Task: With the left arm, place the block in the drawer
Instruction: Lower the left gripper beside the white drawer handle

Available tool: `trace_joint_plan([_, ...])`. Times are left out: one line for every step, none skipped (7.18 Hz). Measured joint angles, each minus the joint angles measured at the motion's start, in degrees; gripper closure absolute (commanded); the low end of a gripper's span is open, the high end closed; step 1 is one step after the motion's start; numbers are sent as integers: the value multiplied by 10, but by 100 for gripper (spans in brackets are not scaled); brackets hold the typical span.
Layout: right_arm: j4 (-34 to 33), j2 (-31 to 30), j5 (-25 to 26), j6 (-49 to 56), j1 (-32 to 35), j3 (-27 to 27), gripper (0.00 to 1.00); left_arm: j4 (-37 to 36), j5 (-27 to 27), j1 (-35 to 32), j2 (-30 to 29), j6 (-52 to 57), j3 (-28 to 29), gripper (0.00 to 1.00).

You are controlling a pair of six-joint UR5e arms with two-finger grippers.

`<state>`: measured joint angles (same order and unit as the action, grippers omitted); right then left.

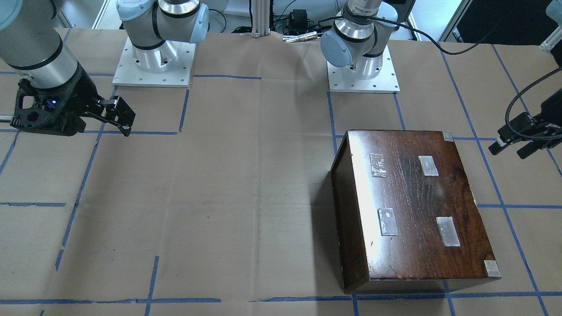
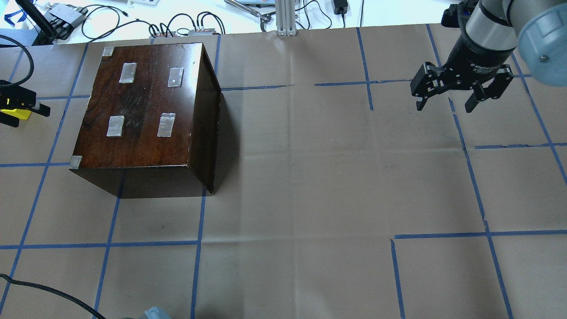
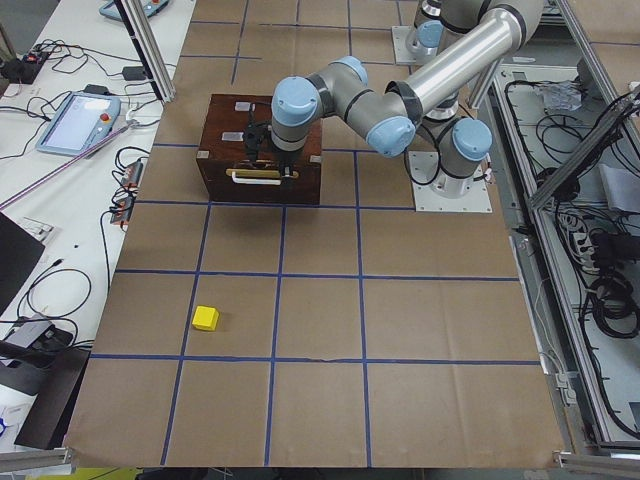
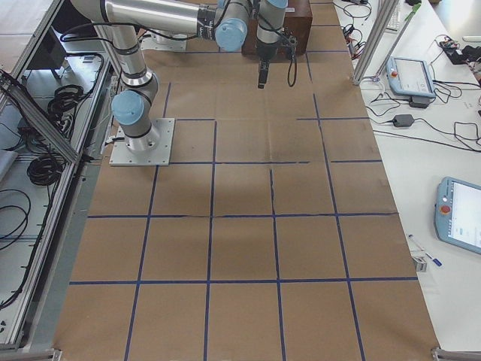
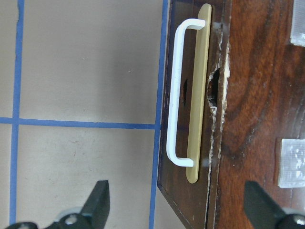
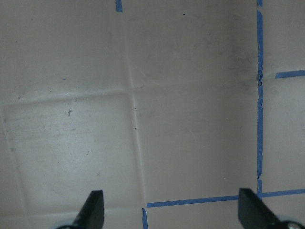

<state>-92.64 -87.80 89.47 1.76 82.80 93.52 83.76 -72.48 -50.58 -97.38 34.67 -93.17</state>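
The yellow block (image 3: 205, 318) lies on the brown paper toward the table's left end, well away from the box. A bit of yellow (image 2: 13, 114) also shows at the overhead view's left edge, by the left gripper's fingers. The drawer is shut in the dark-brown box (image 2: 146, 106). Only its dark front (image 5: 183, 200) shows, with a white handle (image 5: 172, 95) and a finger notch. My left gripper (image 5: 178, 205) is open and empty, hovering over the box's front edge above the handle. My right gripper (image 2: 444, 107) is open and empty above bare paper on the far right.
The box's glossy top carries several clear tape patches (image 2: 166, 124). Blue tape lines (image 2: 199, 221) grid the brown paper. Cables and devices lie on the white bench (image 2: 177, 26) beyond the far edge. Both arm bases (image 1: 153, 61) stand at the robot's side.
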Motion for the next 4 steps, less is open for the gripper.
trace_joint_plan([0, 0, 0, 0, 0, 0, 0, 0, 3, 2, -12, 4, 0, 1])
trace_joint_plan([0, 0, 0, 0, 0, 0, 0, -2, 4, 1, -27, 10, 0, 1])
trace_joint_plan([0, 0, 0, 0, 0, 0, 0, -6, 5, 0, -40, 16, 0, 1])
trace_joint_plan([0, 0, 0, 0, 0, 0, 0, -8, 5, -2, -49, 24, 0, 2])
